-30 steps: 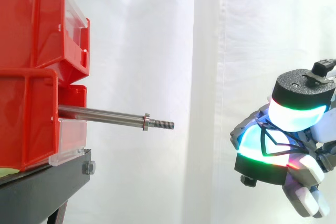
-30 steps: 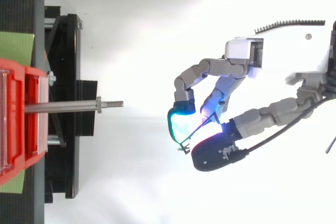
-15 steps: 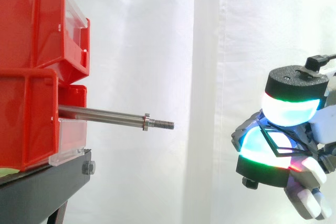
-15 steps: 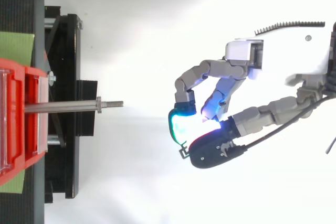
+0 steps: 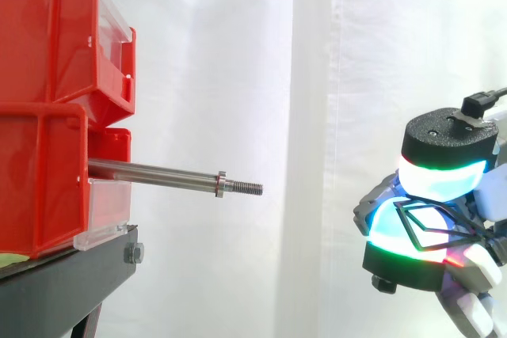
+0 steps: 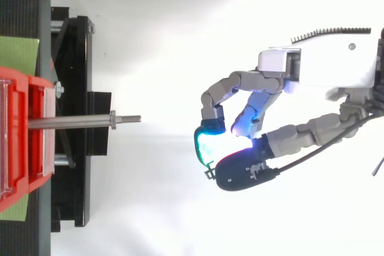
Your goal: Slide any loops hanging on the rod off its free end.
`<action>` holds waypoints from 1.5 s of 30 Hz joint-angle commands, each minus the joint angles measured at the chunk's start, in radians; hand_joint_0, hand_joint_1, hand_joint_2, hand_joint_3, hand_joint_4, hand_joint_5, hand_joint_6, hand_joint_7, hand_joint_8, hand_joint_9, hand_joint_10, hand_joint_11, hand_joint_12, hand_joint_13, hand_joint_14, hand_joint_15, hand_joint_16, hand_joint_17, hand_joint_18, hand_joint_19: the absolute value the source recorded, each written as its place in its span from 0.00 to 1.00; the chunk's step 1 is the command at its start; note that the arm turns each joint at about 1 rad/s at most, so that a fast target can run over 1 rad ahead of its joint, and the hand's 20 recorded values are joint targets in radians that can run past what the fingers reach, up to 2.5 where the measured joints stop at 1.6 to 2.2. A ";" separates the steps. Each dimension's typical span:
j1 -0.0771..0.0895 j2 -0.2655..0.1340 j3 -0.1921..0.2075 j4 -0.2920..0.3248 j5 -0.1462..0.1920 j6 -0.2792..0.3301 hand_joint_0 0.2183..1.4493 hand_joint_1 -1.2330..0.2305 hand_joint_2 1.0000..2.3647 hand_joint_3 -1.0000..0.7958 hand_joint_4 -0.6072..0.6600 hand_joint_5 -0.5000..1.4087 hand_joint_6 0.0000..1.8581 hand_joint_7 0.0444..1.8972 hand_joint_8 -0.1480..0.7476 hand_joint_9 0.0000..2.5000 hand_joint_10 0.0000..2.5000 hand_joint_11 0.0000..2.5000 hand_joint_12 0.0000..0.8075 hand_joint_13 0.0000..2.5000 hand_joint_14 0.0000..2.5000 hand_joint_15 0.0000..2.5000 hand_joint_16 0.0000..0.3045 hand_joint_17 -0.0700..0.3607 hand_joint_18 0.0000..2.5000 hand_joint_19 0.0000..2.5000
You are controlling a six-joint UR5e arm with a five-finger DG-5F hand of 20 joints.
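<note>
Here, item by item:

- Rod (image 5: 158,173): bare steel, level, its fixed end in the lower red bin (image 5: 47,116), free end pointing toward the robot hand. A small collar (image 5: 221,184) sits just short of the threaded tip (image 5: 247,188). Nothing hangs on it.
- Loop (image 5: 412,204): thin black wire, off the rod and well apart from its tip, held in the robot hand. The side view gives its angular outline across the cyan pads. The top view gives just a small black corner (image 6: 209,172) poking out beside the pads.
- Robot hand (image 6: 324,70): closed on the loop, with fingers and thumb curled together and the wire pinched between the glowing pads. The top view shows the curl and the clear gap to the rod tip. The side view shows the pads (image 5: 444,180) stacked, the upper one about level with the rod tip.
- Bins: stacked in two tiers in the side view. From above several red edges show.
- Stand (image 5: 63,275): black, under the bins. The top view adds green strips (image 6: 18,55) beside the bin.
- Curtain (image 5: 317,77): white, behind everything
</note>
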 commanded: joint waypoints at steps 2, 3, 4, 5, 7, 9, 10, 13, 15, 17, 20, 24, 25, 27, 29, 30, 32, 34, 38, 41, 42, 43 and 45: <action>0.003 0.000 -0.001 -0.022 0.011 0.014 0.28 0.43 0.02 0.47 0.66 0.19 0.47 0.67 0.52 0.40 0.01 0.20 0.49 0.38 0.01 0.21 0.23 0.52 0.33 0.29; 0.003 0.001 -0.001 -0.025 0.011 0.017 0.28 0.44 0.02 0.46 0.66 0.19 0.47 0.67 0.52 0.40 0.01 0.20 0.49 0.38 0.01 0.21 0.23 0.52 0.33 0.29; 0.003 0.001 0.001 -0.027 0.011 0.020 0.28 0.45 0.02 0.44 0.67 0.19 0.47 0.68 0.52 0.40 0.01 0.20 0.49 0.38 0.01 0.21 0.23 0.52 0.33 0.30; 0.005 0.000 -0.001 -0.032 0.013 0.023 0.28 0.45 0.02 0.44 0.67 0.19 0.47 0.68 0.52 0.40 0.01 0.20 0.49 0.38 0.01 0.21 0.23 0.52 0.33 0.30; 0.005 0.000 -0.001 -0.033 0.011 0.025 0.28 0.46 0.02 0.44 0.68 0.19 0.46 0.69 0.52 0.40 0.01 0.20 0.49 0.39 0.01 0.21 0.23 0.52 0.33 0.30; 0.006 0.000 -0.001 -0.033 0.011 0.025 0.28 0.46 0.02 0.44 0.68 0.19 0.46 0.69 0.52 0.41 0.01 0.20 0.49 0.39 0.01 0.21 0.23 0.52 0.33 0.30; 0.006 0.000 -0.001 -0.033 0.011 0.025 0.28 0.46 0.02 0.44 0.68 0.19 0.46 0.70 0.53 0.41 0.01 0.20 0.49 0.39 0.01 0.21 0.23 0.52 0.33 0.30; 0.008 0.000 -0.001 -0.033 0.013 0.025 0.28 0.45 0.02 0.44 0.68 0.19 0.46 0.70 0.53 0.42 0.01 0.20 0.49 0.39 0.01 0.21 0.23 0.52 0.34 0.30; 0.009 0.000 -0.001 -0.033 0.013 0.025 0.29 0.44 0.02 0.44 0.69 0.19 0.46 0.70 0.53 0.42 0.01 0.21 0.49 0.40 0.01 0.21 0.23 0.52 0.34 0.29; 0.009 0.000 -0.001 -0.035 0.013 0.028 0.29 0.43 0.02 0.44 0.69 0.19 0.46 0.70 0.53 0.42 0.01 0.20 0.49 0.40 0.01 0.21 0.23 0.52 0.34 0.30; 0.011 0.000 -0.001 -0.038 0.013 0.035 0.29 0.43 0.02 0.42 0.69 0.19 0.46 0.70 0.53 0.43 0.01 0.20 0.48 0.40 0.01 0.21 0.22 0.52 0.34 0.29; 0.016 0.000 -0.001 -0.045 0.013 0.052 0.29 0.43 0.02 0.42 0.69 0.19 0.46 0.70 0.53 0.43 0.01 0.20 0.48 0.40 0.01 0.21 0.22 0.52 0.35 0.30; 0.016 0.000 -0.001 -0.045 0.019 0.055 0.29 0.43 0.01 0.41 0.69 0.20 0.46 0.70 0.53 0.43 0.01 0.20 0.48 0.41 0.01 0.21 0.22 0.52 0.35 0.30; 0.017 0.000 -0.001 -0.045 0.022 0.057 0.29 0.43 0.01 0.41 0.69 0.20 0.46 0.70 0.53 0.43 0.01 0.20 0.48 0.41 0.01 0.21 0.22 0.52 0.35 0.29; 0.017 0.000 0.001 -0.045 0.025 0.060 0.29 0.44 0.01 0.40 0.68 0.20 0.46 0.70 0.53 0.44 0.01 0.21 0.48 0.41 0.01 0.21 0.22 0.52 0.35 0.29; 0.019 0.000 -0.001 -0.045 0.025 0.062 0.29 0.44 0.01 0.40 0.69 0.20 0.46 0.70 0.53 0.44 0.01 0.21 0.48 0.41 0.01 0.21 0.22 0.52 0.35 0.29; 0.020 0.000 0.001 -0.049 0.025 0.069 0.29 0.44 0.01 0.40 0.68 0.20 0.46 0.70 0.53 0.44 0.01 0.21 0.48 0.41 0.01 0.21 0.22 0.52 0.35 0.30; 0.022 0.000 0.001 -0.055 0.025 0.081 0.29 0.44 0.01 0.40 0.68 0.20 0.46 0.70 0.53 0.44 0.01 0.21 0.48 0.41 0.01 0.21 0.22 0.52 0.35 0.29; 0.025 0.000 -0.001 -0.070 0.025 0.109 0.29 0.44 0.01 0.40 0.68 0.20 0.46 0.70 0.53 0.44 0.01 0.21 0.48 0.41 0.01 0.21 0.22 0.52 0.35 0.29; 0.026 0.000 -0.001 -0.073 0.025 0.118 0.29 0.44 0.01 0.39 0.68 0.20 0.46 0.69 0.53 0.44 0.01 0.21 0.48 0.41 0.01 0.21 0.22 0.52 0.35 0.29; 0.026 0.000 -0.001 -0.073 0.023 0.124 0.29 0.44 0.01 0.39 0.68 0.20 0.46 0.69 0.53 0.44 0.01 0.21 0.48 0.41 0.01 0.21 0.22 0.52 0.35 0.30; 0.026 0.001 0.001 -0.073 0.025 0.128 0.29 0.44 0.01 0.39 0.68 0.20 0.46 0.69 0.53 0.44 0.01 0.21 0.48 0.41 0.01 0.21 0.22 0.52 0.35 0.30; 0.028 0.000 -0.001 -0.073 0.025 0.132 0.29 0.44 0.01 0.39 0.68 0.20 0.46 0.69 0.53 0.44 0.01 0.21 0.48 0.41 0.01 0.21 0.22 0.52 0.35 0.29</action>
